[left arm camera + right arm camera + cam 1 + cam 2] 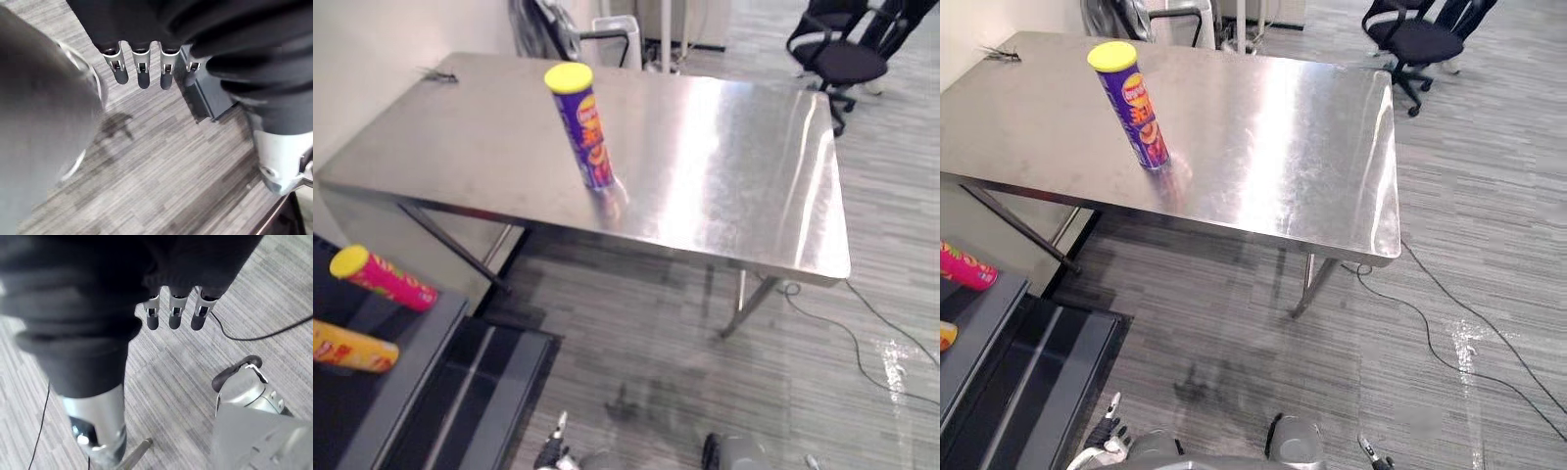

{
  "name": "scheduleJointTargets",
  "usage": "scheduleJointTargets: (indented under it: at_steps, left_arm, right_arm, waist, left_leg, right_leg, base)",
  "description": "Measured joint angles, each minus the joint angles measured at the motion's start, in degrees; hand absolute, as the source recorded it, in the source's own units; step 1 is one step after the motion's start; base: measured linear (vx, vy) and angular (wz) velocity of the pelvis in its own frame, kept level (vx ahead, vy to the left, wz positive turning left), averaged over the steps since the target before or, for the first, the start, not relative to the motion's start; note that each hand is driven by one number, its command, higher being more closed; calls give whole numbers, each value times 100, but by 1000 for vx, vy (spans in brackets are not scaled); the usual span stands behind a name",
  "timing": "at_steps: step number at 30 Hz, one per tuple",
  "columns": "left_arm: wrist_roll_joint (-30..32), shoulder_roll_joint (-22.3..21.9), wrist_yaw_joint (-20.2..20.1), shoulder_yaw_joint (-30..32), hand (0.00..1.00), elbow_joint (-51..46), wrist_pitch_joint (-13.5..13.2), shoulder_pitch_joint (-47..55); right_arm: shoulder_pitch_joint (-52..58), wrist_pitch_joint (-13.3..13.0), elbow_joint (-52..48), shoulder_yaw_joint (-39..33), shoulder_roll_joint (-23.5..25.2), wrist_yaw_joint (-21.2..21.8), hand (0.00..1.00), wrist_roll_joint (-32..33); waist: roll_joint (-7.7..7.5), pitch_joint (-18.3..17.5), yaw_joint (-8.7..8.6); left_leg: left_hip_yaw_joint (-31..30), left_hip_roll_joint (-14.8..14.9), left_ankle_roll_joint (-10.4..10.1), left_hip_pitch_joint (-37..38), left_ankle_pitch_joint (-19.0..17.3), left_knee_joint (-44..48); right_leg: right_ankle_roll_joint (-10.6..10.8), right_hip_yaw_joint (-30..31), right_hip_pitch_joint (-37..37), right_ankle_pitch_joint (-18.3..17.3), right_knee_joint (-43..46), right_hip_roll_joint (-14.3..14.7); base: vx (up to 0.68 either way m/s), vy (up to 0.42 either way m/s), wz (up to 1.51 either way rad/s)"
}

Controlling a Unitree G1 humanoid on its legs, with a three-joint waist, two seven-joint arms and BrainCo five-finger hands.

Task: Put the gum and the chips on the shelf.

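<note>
The tall purple can of chips (585, 127) with a yellow plastic lid stands upright on the shiny steel table (734, 166), on the table's left half and close to its near edge. Its long axis is vertical, so a grasp from the side seems suitable. Both hands hang low in front of the table, below its top, over the grey striped floor (146, 161). The left hand (142, 68) has straight fingers and holds nothing, and the right hand (173, 311) is the same. I judge the left hand to be the nearer one to the can. Left of the table and lower, the dark shelf (421, 372) carries a pink tube with a yellow cap (384, 279) and a yellow-orange tube (350, 348), the second one cut off by the edge. Which thing is the gum, I cannot tell. A small dark thing (438, 74) on the table's far left corner is too small to make out
</note>
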Motion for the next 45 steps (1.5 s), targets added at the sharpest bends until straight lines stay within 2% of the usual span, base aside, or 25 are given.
scheduleJointTargets:
  at_steps: [1,3,4,6,10,11,12,14,17,20,21,22,23,24,26,27,28,31,33,34,36,38,41,45]
  left_arm:
    - [-1,-10,19,19,0,-19,-2,98]
    - [-4,49,31,-22,0,-66,-27,77]
    - [-5,72,31,-33,0,-71,-68,35]
    - [-3,60,34,-32,0,-127,-89,120]
    - [0,45,30,-122,0,-166,-140,189]
    - [1,-64,28,-223,0,-163,-140,216]
    - [12,-117,24,-248,0,-155,-140,228]
    - [65,-266,-11,-415,0,-143,-138,275]
    - [121,-266,-8,-429,0,-136,-141,269]
    - [121,-202,24,-369,0,-23,-157,289]
    - [130,-181,42,-274,0,25,-160,295]
    - [133,-162,61,-173,0,65,-161,335]
    - [136,-150,72,-154,0,62,-162,356]
    - [265,-116,84,-93,0,59,-176,407]
    - [318,-89,116,-77,0,60,-182,472]
    - [345,-95,143,-104,0,61,-188,524]
    - [351,-76,150,-151,0,59,-192,580]
    - [478,60,137,-519,0,66,-195,666]
    - [524,136,123,-710,0,64,-196,666]
    - [524,172,104,-866,0,62,-197,666]
    - [524,195,65,-938,0,58,-201,671]
    - [524,264,-2,-1099,0,41,-202,678]
    - [525,286,-29,-1223,0,-40,-206,726]
    - [504,359,-93,-1419,0,-74,-218,844]
  right_arm:
    - [-16,18,5,49,51,12,0,-1]
    - [23,34,2,173,94,27,0,-2]
    - [115,39,-19,170,98,18,0,-1]
    - [148,25,-118,180,102,31,0,-2]
    - [149,-3,-133,226,105,40,0,-9]
    - [175,-5,-133,219,108,37,0,-22]
    - [206,-3,-134,209,115,35,0,-45]
    - [289,3,-137,42,200,5,0,-57]
    - [320,-4,-156,-18,281,-99,0,-48]
    - [334,-45,-429,-273,368,-460,0,15]
    - [345,-62,-628,-357,368,-632,0,60]
    - [354,-61,-967,-468,373,-773,0,73]
    - [371,-62,-1215,-490,373,-854,0,96]
    - [363,-82,-1940,-510,350,-1057,0,182]
    - [324,-153,-2827,-507,319,-1176,0,198]
    - [280,-222,-3554,-512,258,-1282,0,177]
    - [159,-309,-4143,-512,132,-1379,0,135]
    - [-352,-489,-5024,-508,-371,-1491,0,-152]
    - [-671,-541,-5190,-482,-653,-1502,0,-358]
    - [-991,-564,-5267,-349,-947,-1497,0,-525]
    - [-1317,-579,-5291,-46,-1263,-1471,0,-592]
    - [-1795,-665,-5302,614,-1747,-1301,0,-695]
    - [-2318,-691,-5202,1227,-2101,-1112,0,-701]
    - [-3812,-719,-3881,2534,-2650,-851,0,-595]
  waist:
    - [16,-63,134]
    - [-95,-90,90]
    - [-146,-76,135]
    - [-128,-85,133]
    - [57,-144,118]
    - [174,-168,77]
    - [181,-170,60]
    - [303,-246,-24]
    - [314,-259,-29]
    - [289,-339,-7]
    - [301,-384,-8]
    - [201,-451,-3]
    - [252,-502,-1]
    - [199,-539,4]
    - [173,-573,13]
    - [114,-610,13]
    - [127,-696,32]
    - [101,-833,96]
    - [100,-836,135]
    - [101,-838,142]
    - [101,-838,164]
    - [97,-836,224]
    - [89,-831,337]
    - [44,-781,476]
  left_leg:
    - [-187,-217,-125,89,16,-132]
    - [-201,-400,-122,101,18,-258]
    - [-210,-564,-92,89,35,-286]
    - [-189,-675,-77,119,42,-239]
    - [-77,-660,-67,217,24,-294]
    - [-15,-643,-69,288,20,-392]
    - [-9,-643,-70,311,20,-441]
    - [80,-626,-79,421,13,-496]
    - [220,-581,-83,488,7,-585]
    - [431,-544,-78,475,10,-672]
    - [479,-560,-72,495,8,-709]
    - [507,-610,-59,484,13,-777]
    - [520,-635,-50,492,19,-813]
    - [573,-685,-35,488,28,-871]
    - [591,-731,-14,486,41,-938]
    - [563,-774,5,471,53,-990]
    - [525,-832,47,472,86,-1068]
    - [335,-940,85,411,138,-1170]
    - [174,-959,95,404,153,-1203]
    - [37,-973,100,409,225,-1305]
    - [-75,-978,100,411,304,-1442]
    - [-204,-986,110,408,425,-1614]
    - [-298,-1013,135,400,486,-1694]
    - [-491,-1076,184,338,698,-1925]
  right_leg:
    - [209,262,-27,-26,-22,-7]
    - [221,486,-26,-35,-173,-32]
    - [273,687,-17,11,-253,-94]
    - [353,748,26,57,-320,-195]
    - [496,893,-9,139,-342,-169]
    - [556,959,-22,176,-374,-171]
    - [567,974,-27,183,-382,-165]
    - [589,1074,-6,212,-396,-134]
    - [587,1229,-7,360,-592,-42]
    - [618,1371,37,688,-1091,38]
    - [631,1415,97,806,-1267,39]
    - [652,1445,100,892,-1417,18]
    - [650,1449,115,922,-1469,12]
    - [672,1477,117,999,-1587,-16]
    - [679,1481,163,1063,-1706,-44]
    - [713,1455,187,1090,-1794,-76]
    - [722,1419,188,1100,-1845,-111]
    - [715,1279,232,1126,-1965,-155]
    - [685,1157,336,1173,-2067,-154]
    - [662,1025,406,1244,-2131,-150]
    - [628,956,405,1318,-2153,-127]
    - [618,844,421,1452,-2229,-106]
    - [615,741,447,1524,-2262,-120]
    - [577,551,476,1791,-2445,-134]
  base:
    - [8,256,-41]
    - [23,228,10]
    - [-30,201,27]
    - [-45,142,3]
    - [-39,19,-19]
    - [-47,5,-21]
    - [-42,0,-18]
    - [-22,-4,-21]
    - [-35,11,-39]
    - [-18,64,-35]
    - [9,79,-22]
    - [26,78,-18]
    - [30,85,-15]
    - [54,78,-12]
    - [59,62,-4]
    - [70,47,12]
    - [74,42,17]
    - [87,29,23]
    - [84,4,30]
    - [60,-10,38]
    - [32,-12,28]
    - [15,-14,21]
    - [-6,0,18]
    - [-55,8,21]
